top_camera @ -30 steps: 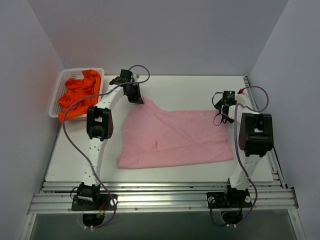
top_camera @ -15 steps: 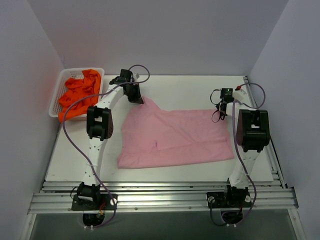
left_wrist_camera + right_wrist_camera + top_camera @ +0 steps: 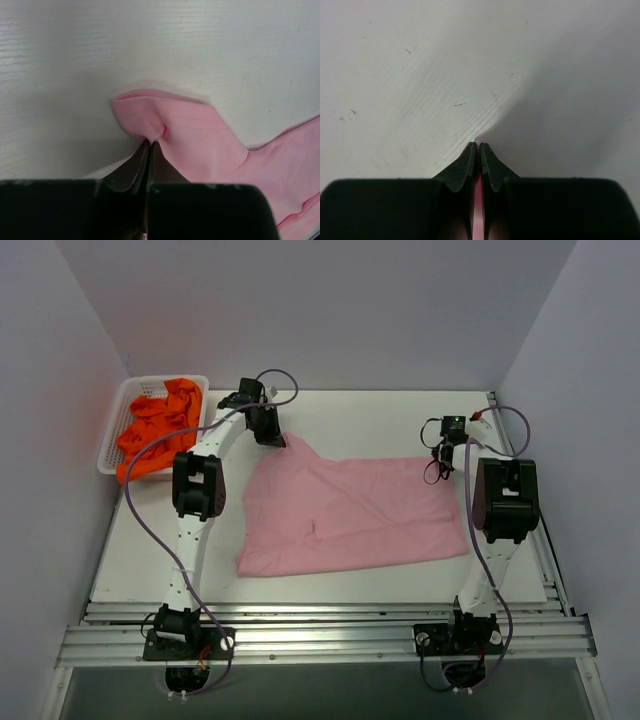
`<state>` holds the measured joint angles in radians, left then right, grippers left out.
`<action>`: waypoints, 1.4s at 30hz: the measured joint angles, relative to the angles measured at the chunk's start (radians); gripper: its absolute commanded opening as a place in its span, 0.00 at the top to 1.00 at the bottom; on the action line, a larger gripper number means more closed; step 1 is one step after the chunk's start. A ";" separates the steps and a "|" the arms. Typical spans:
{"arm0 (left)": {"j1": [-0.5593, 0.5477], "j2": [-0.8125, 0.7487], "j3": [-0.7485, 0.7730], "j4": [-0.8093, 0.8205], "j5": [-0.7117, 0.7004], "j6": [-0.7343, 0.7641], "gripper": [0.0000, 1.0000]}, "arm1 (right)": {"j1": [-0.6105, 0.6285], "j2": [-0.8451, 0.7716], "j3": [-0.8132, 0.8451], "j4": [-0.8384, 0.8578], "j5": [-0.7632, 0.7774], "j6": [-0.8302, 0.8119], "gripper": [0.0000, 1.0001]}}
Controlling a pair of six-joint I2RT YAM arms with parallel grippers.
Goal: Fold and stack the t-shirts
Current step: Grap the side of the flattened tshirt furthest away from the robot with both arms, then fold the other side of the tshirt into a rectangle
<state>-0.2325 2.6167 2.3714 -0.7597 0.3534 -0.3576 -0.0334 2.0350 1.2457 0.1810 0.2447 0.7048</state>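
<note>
1. Table point(image 3: 350, 415): white, walled on three sides. Both arm bases are bolted at its near edge.
2. Pink t-shirt point(image 3: 350, 510): spread mostly flat at the table's middle and rumpled along its left side. One corner is drawn out toward the far left.
3. Left arm point(image 3: 200, 485): stretched away from its base along the table's left side, with the wrist bent down over the shirt's far-left corner.
4. Right arm point(image 3: 505, 500): raised from its base with the elbow folded high. The forearm is reached out to the shirt's far-right corner.
5. Basket point(image 3: 112, 435): white mesh, set at the far-left corner. Orange t-shirts point(image 3: 160, 425) are heaped inside, and some cloth is draped over the near rim.
6. Left gripper point(image 3: 150, 142): jaws pressed together, with a pinch of pink cloth caught at the tips and puckered into a small fold.
7. Right gripper point(image 3: 479, 146): jaws closed with the tips down at the table. A thin pink strip is seen clamped between them.
</note>
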 measured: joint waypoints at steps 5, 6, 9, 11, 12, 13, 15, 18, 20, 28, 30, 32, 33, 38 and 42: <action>0.005 -0.005 0.000 -0.005 -0.017 0.002 0.98 | 0.000 0.000 0.031 -0.051 -0.018 -0.002 1.00; 0.006 -0.008 0.000 -0.008 -0.022 0.003 0.98 | 0.000 0.000 0.040 -0.060 -0.021 -0.003 1.00; 0.007 -0.024 -0.002 -0.016 -0.039 0.004 0.98 | 0.000 -0.002 0.064 -0.083 -0.027 -0.004 1.00; 0.007 -0.044 -0.005 -0.021 -0.045 0.005 0.98 | 0.000 -0.007 0.071 -0.091 -0.030 -0.005 1.00; 0.007 -0.057 -0.009 -0.023 -0.048 0.006 0.98 | 0.000 -0.014 0.071 -0.096 -0.033 -0.007 1.00; 0.007 -0.070 -0.010 -0.024 -0.051 0.006 0.98 | 0.000 -0.022 0.071 -0.104 -0.034 -0.008 1.00; 0.007 -0.104 -0.021 -0.024 -0.055 0.008 0.98 | 0.002 -0.043 0.071 -0.115 -0.037 -0.011 1.00; 0.006 -0.158 -0.049 -0.022 -0.061 0.016 0.98 | 0.002 -0.080 0.071 -0.128 -0.039 -0.016 1.00; 0.002 -0.204 -0.088 -0.020 -0.071 0.025 0.98 | 0.002 -0.107 0.071 -0.134 -0.041 -0.019 1.00; -0.030 -0.394 -0.346 0.026 -0.122 0.037 0.98 | 0.003 -0.226 0.016 -0.141 -0.043 -0.026 1.00; -0.043 -0.447 -0.434 0.052 -0.138 0.039 0.98 | 0.003 -0.254 -0.011 -0.142 -0.042 -0.026 1.00; -0.058 -0.513 -0.537 0.080 -0.159 0.042 0.98 | 0.003 -0.282 -0.039 -0.150 -0.042 -0.027 1.00; -0.066 -0.547 -0.586 0.091 -0.172 0.042 0.98 | 0.003 -0.297 -0.053 -0.150 -0.042 -0.027 1.00; -0.104 -0.723 -0.805 0.145 -0.227 0.038 0.98 | 0.003 -0.385 -0.134 -0.163 -0.039 -0.030 1.00; -0.152 -0.892 -0.968 0.188 -0.288 0.023 0.98 | 0.003 -0.481 -0.219 -0.181 -0.027 -0.032 1.00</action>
<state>-0.3843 1.7248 1.4036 -0.5713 0.0654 -0.3347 -0.0307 1.5539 1.0271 0.0002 0.2176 0.6724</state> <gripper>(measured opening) 0.032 0.010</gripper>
